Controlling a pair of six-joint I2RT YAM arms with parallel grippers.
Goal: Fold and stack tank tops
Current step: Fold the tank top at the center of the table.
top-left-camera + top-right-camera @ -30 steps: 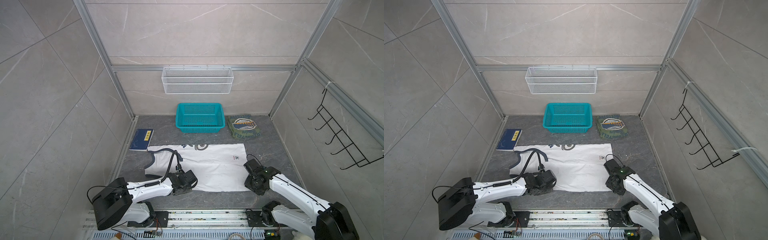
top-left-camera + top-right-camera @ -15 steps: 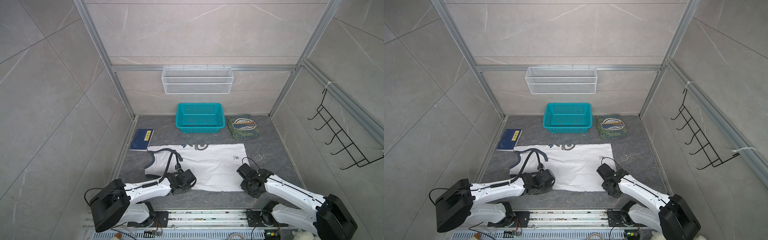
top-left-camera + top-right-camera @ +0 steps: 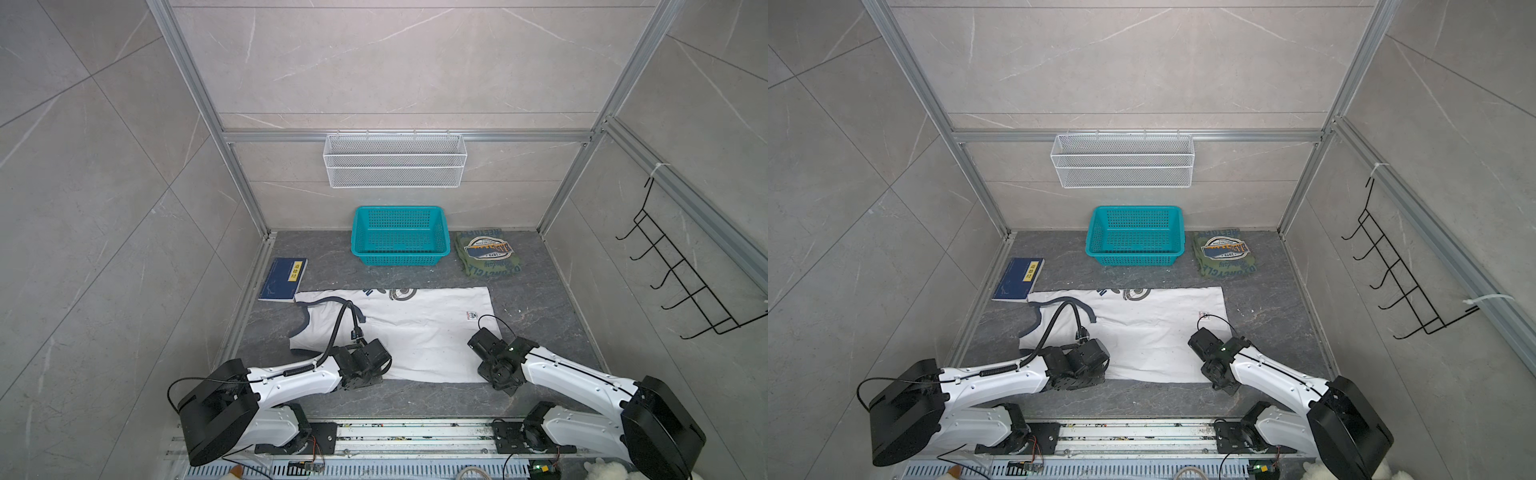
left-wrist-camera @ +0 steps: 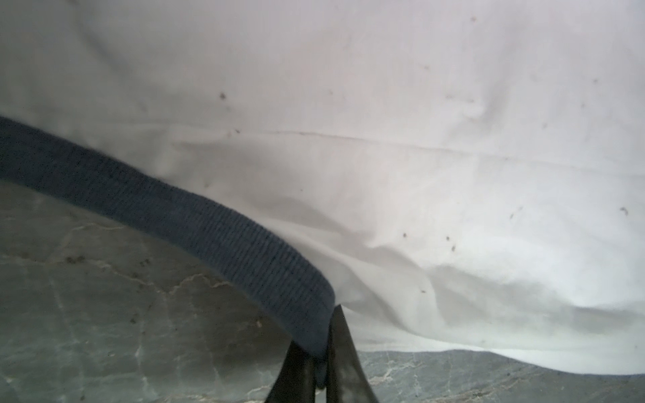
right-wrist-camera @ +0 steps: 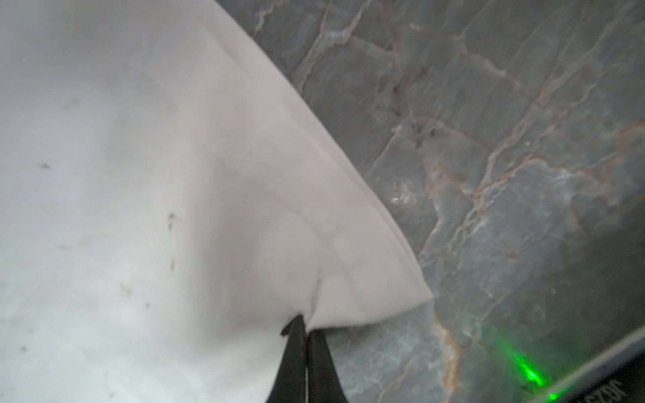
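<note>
**Ana:** Where were the two hands at that point?

**Ben:** Both were low at the near edge of the white tank top [image 3: 419,332]. The left hand [image 4: 323,352] was clenched on the navy armhole trim [image 4: 174,216]. The right hand [image 5: 306,336] was pinched tight on the hem corner. The cloth puckered up off the worktop [image 3: 540,320] at each pinch.

**Ana:** And how did the shirt itself lie?

**Ben:** It was spread flat across the middle of the worktop, with the straps toward the robot's left and the hem toward its right. A sliver of dark print showed along its far edge.

**Ana:** So which step was that?

**Ben:** I'd say it was the start of a lengthwise fold, with the near edge gripped at both ends and not yet lifted. The next move called for both hands to rise together at one pace and keep that edge taut. They then had to carry it away from the robot and lay it even with the far edge. If one hand led, the fold would skew.

**Ana:** What was beyond it?

**Ben:** A blue book [image 3: 284,279] lay just beside the shirt's far left corner. Further back stood the teal basket [image 3: 400,258], well apart from the shirt. Just to the basket's right was the olive green tank top [image 3: 488,253], folded small with its badge up. I judged that one finished, and the white one was to be stacked on it.
</note>
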